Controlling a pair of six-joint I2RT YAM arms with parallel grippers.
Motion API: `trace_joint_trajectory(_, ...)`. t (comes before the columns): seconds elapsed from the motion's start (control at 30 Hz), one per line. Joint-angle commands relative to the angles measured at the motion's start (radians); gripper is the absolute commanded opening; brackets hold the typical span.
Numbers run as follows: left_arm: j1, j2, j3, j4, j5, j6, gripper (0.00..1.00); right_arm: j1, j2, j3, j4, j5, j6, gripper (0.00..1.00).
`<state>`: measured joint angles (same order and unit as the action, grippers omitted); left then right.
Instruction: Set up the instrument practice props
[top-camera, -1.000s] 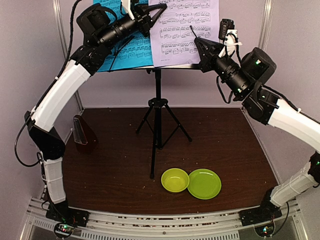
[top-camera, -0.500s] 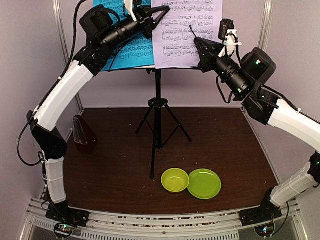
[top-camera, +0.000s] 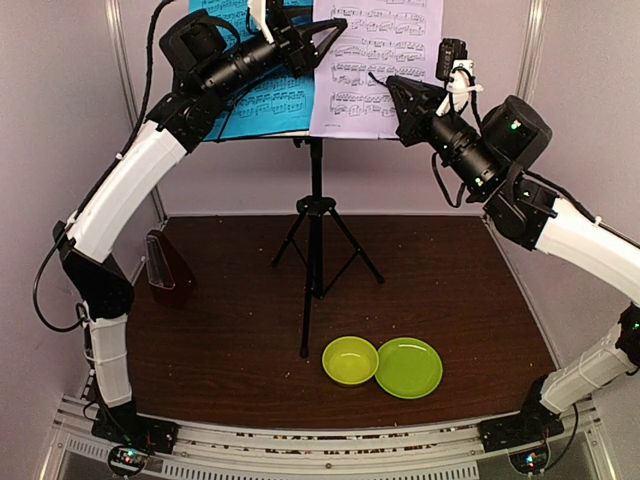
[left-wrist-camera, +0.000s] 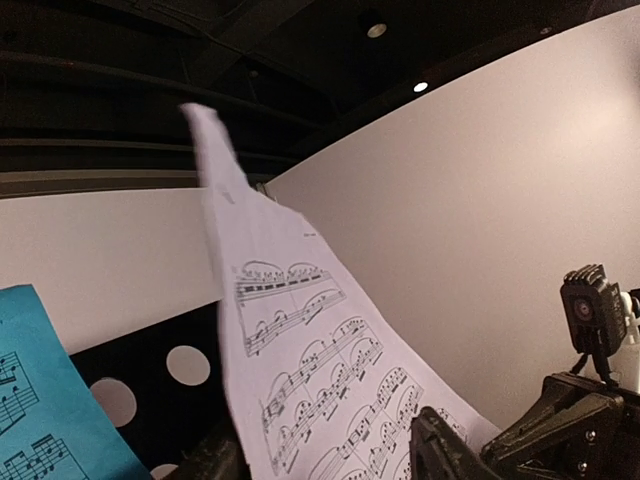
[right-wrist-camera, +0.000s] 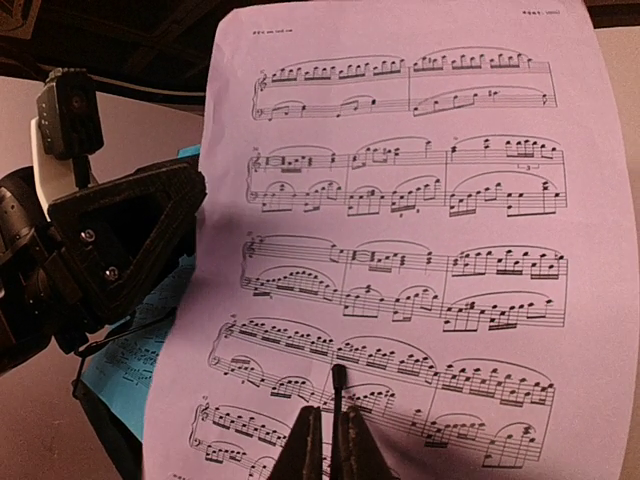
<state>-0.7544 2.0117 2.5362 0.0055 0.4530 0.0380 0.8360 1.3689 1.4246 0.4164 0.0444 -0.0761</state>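
The left gripper (left-wrist-camera: 325, 455) is standing with its fingers well apart on either side of one edge of the pale sheet of music (right-wrist-camera: 420, 200), not pinching it. The right gripper (right-wrist-camera: 328, 440), fingers nearly together around the stand's thin black page-holder arm, is pointing its tips at that sheet's lower face, probably pressing it back against the stand (top-camera: 316, 230) so it stays put. The blue sheet (top-camera: 265, 95) is resting just below and behind the left gripper (looking settled), and the metronome (top-camera: 165, 265) is sitting far beneath it.
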Motion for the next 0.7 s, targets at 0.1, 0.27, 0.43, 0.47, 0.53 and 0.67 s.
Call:
trace_joint_trajectory(0.1, -0.003, -0.066, -0.040, 0.019, -0.028, 0.034, 0.75, 0.002, -0.011, -0.010, 0.053, -0.029, 0.002, 0.17)
trace_joint_trajectory(0.27, -0.005, -0.117, -0.076, 0.012, -0.046, 0.065, 0.87, 0.002, -0.019, -0.017, 0.055, -0.026, 0.000, 0.25)
trace_joint_trajectory(0.43, -0.004, -0.170, -0.098, -0.010, -0.055, 0.093, 0.95, 0.002, -0.028, -0.022, 0.053, -0.027, -0.007, 0.32)
trace_joint_trajectory(0.47, -0.004, -0.183, -0.104, -0.021, -0.059, 0.101, 0.97, 0.002, -0.031, -0.024, 0.053, -0.027, -0.009, 0.34)
trace_joint_trajectory(0.53, -0.003, -0.217, -0.133, -0.031, -0.072, 0.116, 0.98, 0.002, -0.039, -0.027, 0.054, -0.031, -0.013, 0.40)
trace_joint_trajectory(0.67, -0.004, -0.303, -0.243, -0.026, -0.114, 0.141, 0.98, 0.002, -0.057, -0.026, 0.039, -0.038, -0.024, 0.57)
